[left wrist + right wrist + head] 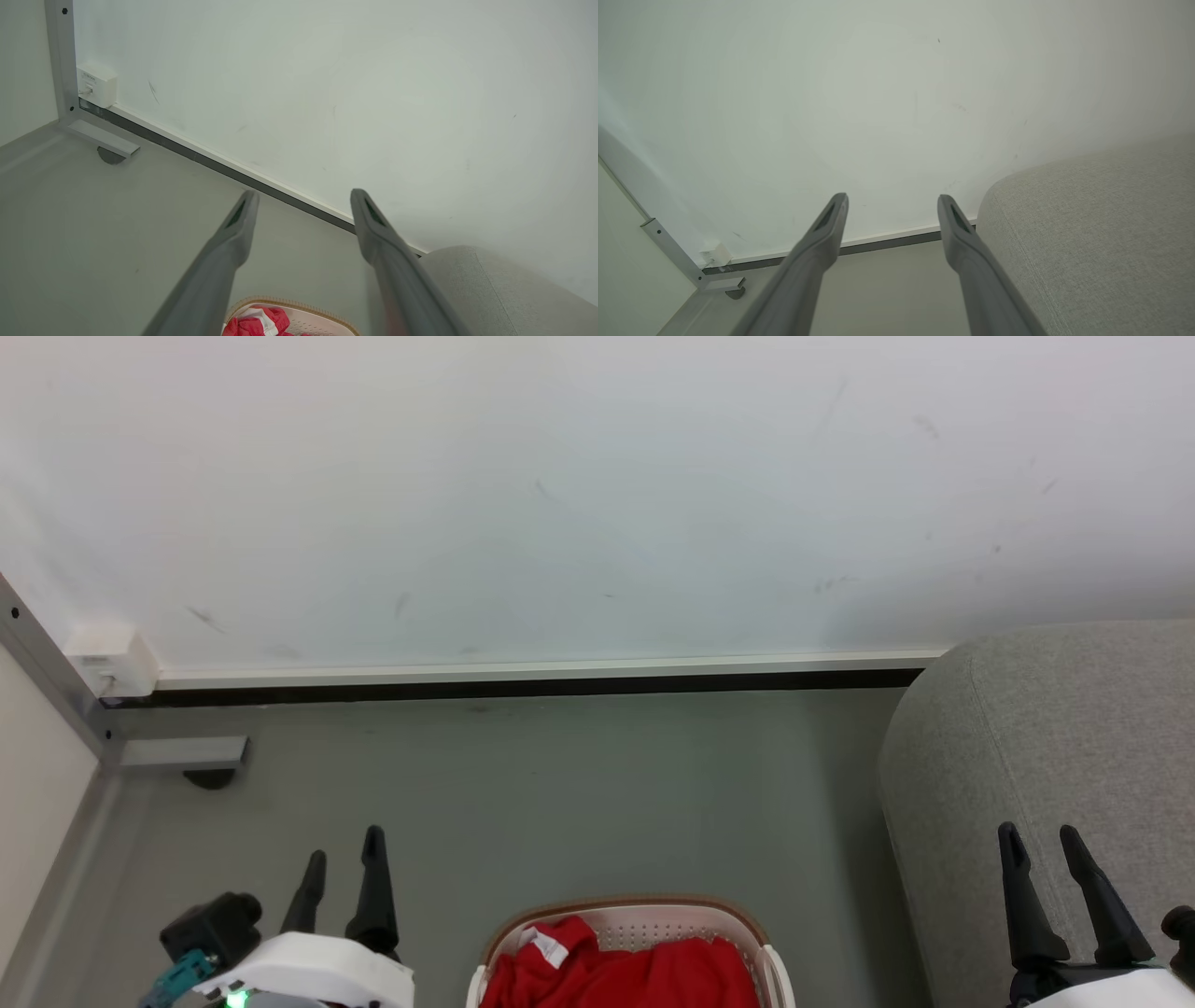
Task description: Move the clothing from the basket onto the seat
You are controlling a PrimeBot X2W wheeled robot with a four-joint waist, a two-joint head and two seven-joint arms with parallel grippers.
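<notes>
Red clothing [621, 975] with a small white label lies heaped in the white basket [644, 922] with a tan rim, at the bottom middle of the head view. The grey seat [1055, 756] stands to the basket's right. My left gripper [344, 852] hangs open above the floor, left of the basket, holding nothing. My right gripper [1036, 845] is open in front of the seat, also holding nothing. In the left wrist view the open gripper [303, 203] points toward the wall, with the clothing [254, 322], the basket [310, 315] and the seat [490, 289] low in the picture. The right wrist view has the gripper [892, 207] beside the seat [1101, 233].
A white wall [597, 495] with a pale skirting strip runs behind the grey floor [523, 803]. At the left stands a grey metal frame post with a foot [182, 753], and a small white box [112, 658] sits on the wall.
</notes>
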